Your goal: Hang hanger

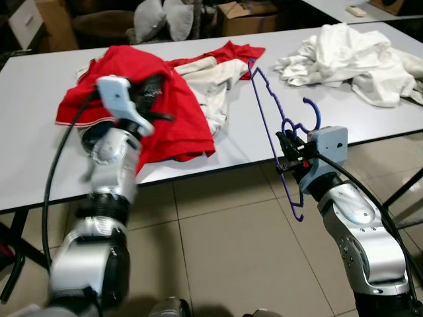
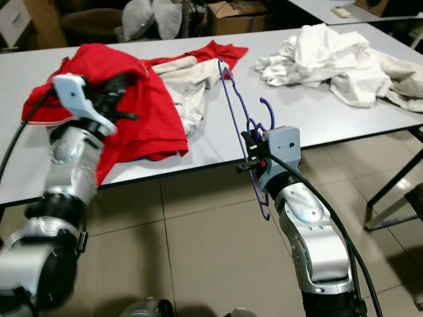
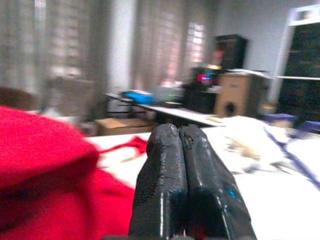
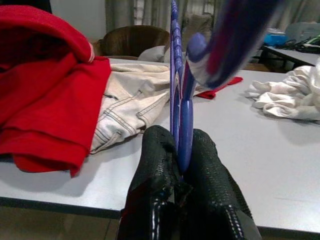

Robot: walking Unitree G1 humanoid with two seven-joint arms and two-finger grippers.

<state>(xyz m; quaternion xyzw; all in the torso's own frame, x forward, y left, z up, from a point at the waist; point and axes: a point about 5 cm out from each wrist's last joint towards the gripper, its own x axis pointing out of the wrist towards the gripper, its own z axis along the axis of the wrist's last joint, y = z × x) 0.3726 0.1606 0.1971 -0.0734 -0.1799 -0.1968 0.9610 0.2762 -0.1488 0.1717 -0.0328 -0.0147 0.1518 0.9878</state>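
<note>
Right gripper (image 1: 289, 150) clamped on the purple hanger (image 1: 268, 115) at the table (image 1: 238, 148) edge — hanger upright, frame running out over the table ahead of the fingers, hook (image 1: 313, 112) just above them. Left gripper (image 3: 186, 165) fingers pressed together, raised over the red shirt (image 1: 142, 99). Beige garment (image 4: 127, 107) beside it; white clothes (image 1: 357, 59) beyond the right gripper

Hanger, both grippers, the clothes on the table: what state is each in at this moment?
Purple hanger: held at the table's near edge, its far end in the air above the tabletop, not hung.
Right gripper: shut on the purple hanger.
Left gripper: shut, empty, raised above the red garment.
Red garment: crumpled on the table.
Beige jeans: lying partly under the red garment.
White cloth pile: heaped, untouched.
</note>
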